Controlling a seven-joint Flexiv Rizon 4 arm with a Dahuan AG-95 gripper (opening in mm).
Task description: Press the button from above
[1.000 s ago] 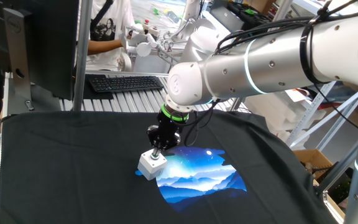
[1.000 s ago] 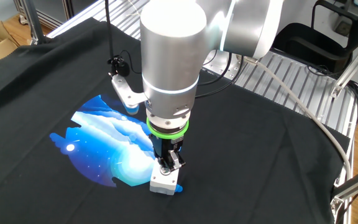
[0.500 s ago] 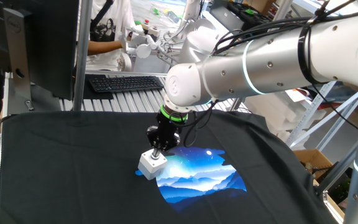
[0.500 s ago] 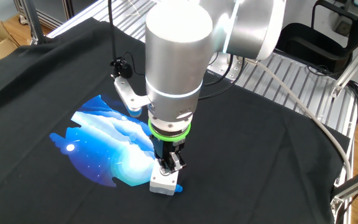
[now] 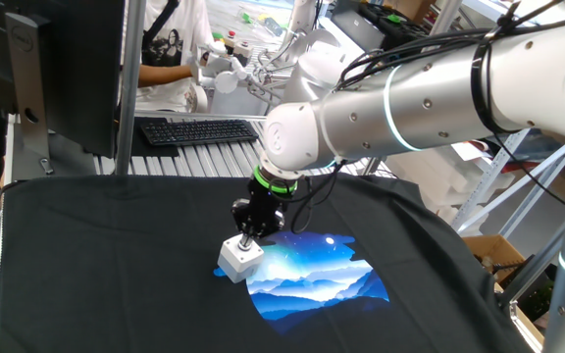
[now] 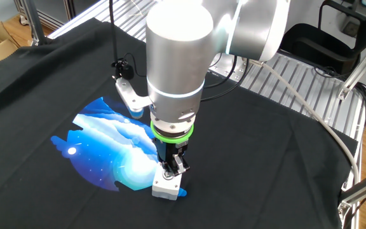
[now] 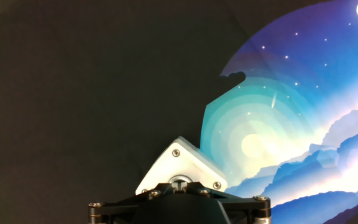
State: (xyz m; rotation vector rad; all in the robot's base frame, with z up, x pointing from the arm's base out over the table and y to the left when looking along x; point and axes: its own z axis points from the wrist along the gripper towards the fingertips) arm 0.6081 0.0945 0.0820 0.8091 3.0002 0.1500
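The button [image 7: 179, 181] sits in the top of a small grey box [image 5: 238, 257] near the middle of the bench, at the edge of the blue printed picture [image 5: 312, 270] on the black cloth [image 5: 116, 255]. The gripper [image 5: 248, 238] stands straight above the box, its tip on or just over the button, I judge so that the push goes straight down. Its fingers are pressed together. No writing is readable on the box or arm [image 5: 410, 93].

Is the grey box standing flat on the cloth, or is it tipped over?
Flat. The grey box rests level on the black cloth, its screwed top face up, under the gripper.
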